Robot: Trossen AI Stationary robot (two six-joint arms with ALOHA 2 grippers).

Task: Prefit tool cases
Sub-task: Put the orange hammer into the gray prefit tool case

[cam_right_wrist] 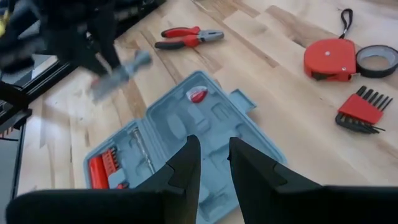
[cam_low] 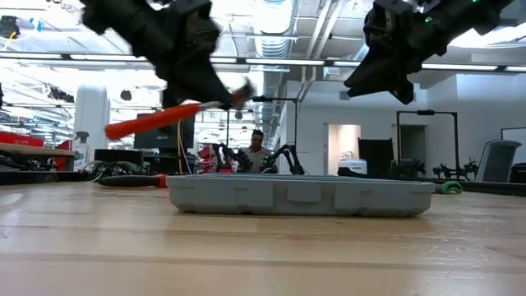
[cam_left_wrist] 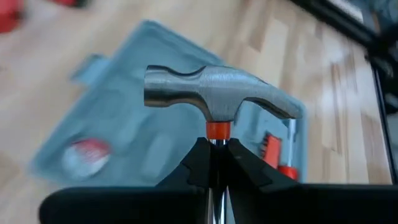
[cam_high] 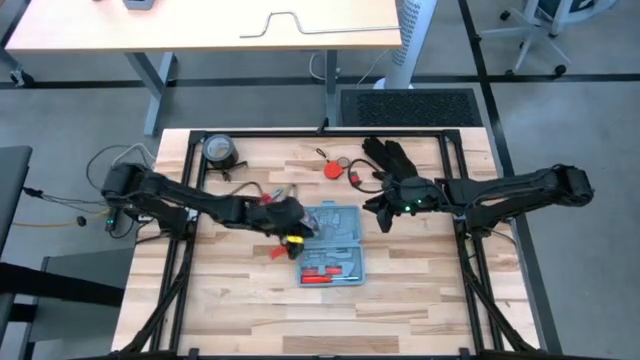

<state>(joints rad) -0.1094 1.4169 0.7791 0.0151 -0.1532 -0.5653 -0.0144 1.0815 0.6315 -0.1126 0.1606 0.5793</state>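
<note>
High view: left pincer [cam_high: 292, 226] clamping hammer [cam_left_wrist: 217, 93] above open tool case [cam_high: 332, 246].

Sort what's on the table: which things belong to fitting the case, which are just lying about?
Job: tool case; hammer in the left gripper.
Lying about: pliers, tape measure, tape roll, hex keys, black glove.

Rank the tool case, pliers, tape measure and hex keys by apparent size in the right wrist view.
1. Tool case
2. Pliers
3. Tape measure and hex keys: look alike, not ranked.
</note>
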